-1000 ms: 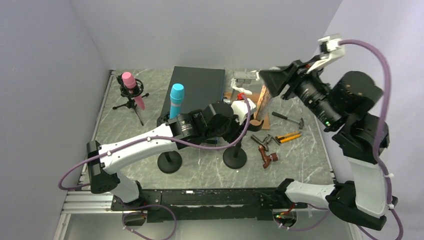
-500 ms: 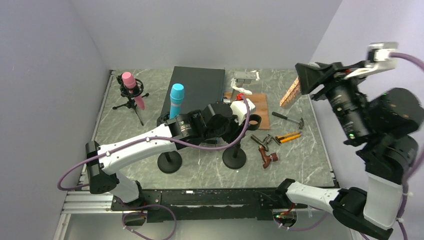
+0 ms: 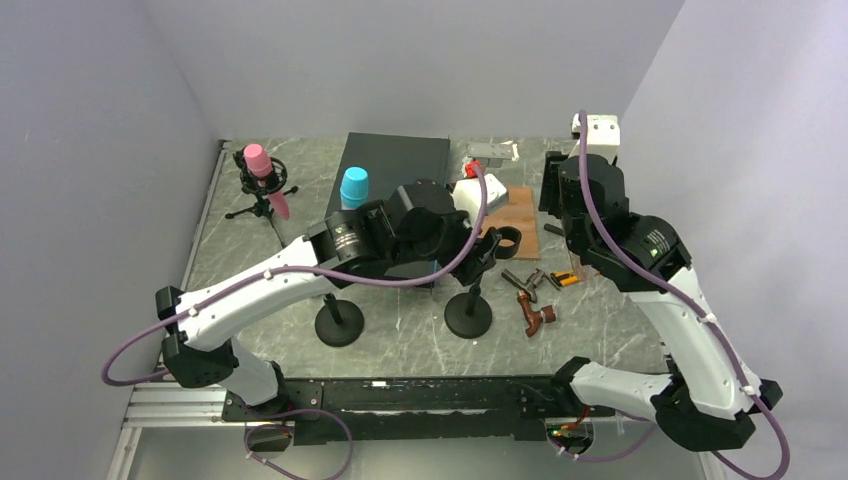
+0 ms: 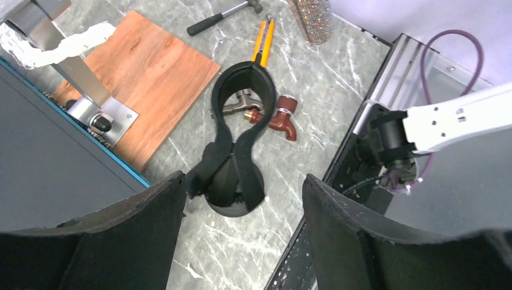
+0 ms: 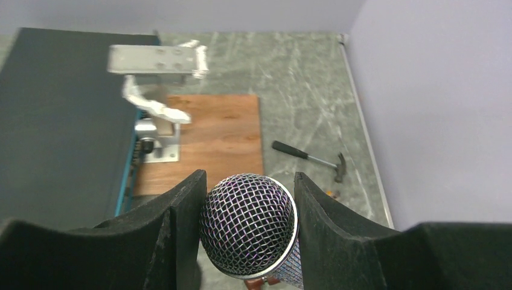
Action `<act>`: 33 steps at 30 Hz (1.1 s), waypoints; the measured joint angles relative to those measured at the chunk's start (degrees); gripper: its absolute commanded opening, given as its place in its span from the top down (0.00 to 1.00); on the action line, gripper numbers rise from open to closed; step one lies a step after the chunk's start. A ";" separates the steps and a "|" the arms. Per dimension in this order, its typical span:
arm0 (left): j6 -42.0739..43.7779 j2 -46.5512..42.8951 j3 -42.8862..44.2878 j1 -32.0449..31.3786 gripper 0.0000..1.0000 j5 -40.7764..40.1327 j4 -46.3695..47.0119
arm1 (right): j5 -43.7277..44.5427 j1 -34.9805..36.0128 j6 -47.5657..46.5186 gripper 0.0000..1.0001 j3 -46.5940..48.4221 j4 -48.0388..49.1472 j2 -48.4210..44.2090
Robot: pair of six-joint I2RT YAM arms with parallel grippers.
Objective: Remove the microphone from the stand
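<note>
Lowered toward the table, right hand grips the microphone.

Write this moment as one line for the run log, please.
right gripper: shut on silver mesh-headed microphone | left gripper: open, over empty black stand clip | task: microphone off stand

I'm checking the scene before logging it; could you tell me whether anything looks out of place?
Nothing damaged or spilled. The stand's clip is empty, while the right gripper is shut on the microphone. A hammer, a knife and a brown tap lie loose beside it.
</note>
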 measured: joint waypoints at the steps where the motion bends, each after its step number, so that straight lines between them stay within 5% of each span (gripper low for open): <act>1: -0.07 0.00 1.03 0.00 0.26 0.17 -0.55 | 0.26 -1.25 0.31 1.00 -0.85 0.04 0.09; 8: 0.15 0.50 16.13 0.00 0.25 2.16 -10.05 | -4.72 -16.85 1.55 1.00 -8.96 2.32 2.08; 15: 3.45 0.33 30.53 0.00 0.18 6.86 -13.51 | -9.27 -25.94 1.66 1.00 -10.80 9.46 14.53; 24: 14.60 -6.16 26.27 0.17 0.01 -0.39 -16.24 | -7.74 -29.03 0.11 1.00 -1.88 18.71 37.79; 33: 22.82 -12.63 17.70 1.88 0.01 -12.04 -15.89 | -0.02 -29.24 -6.36 1.00 15.93 24.65 54.88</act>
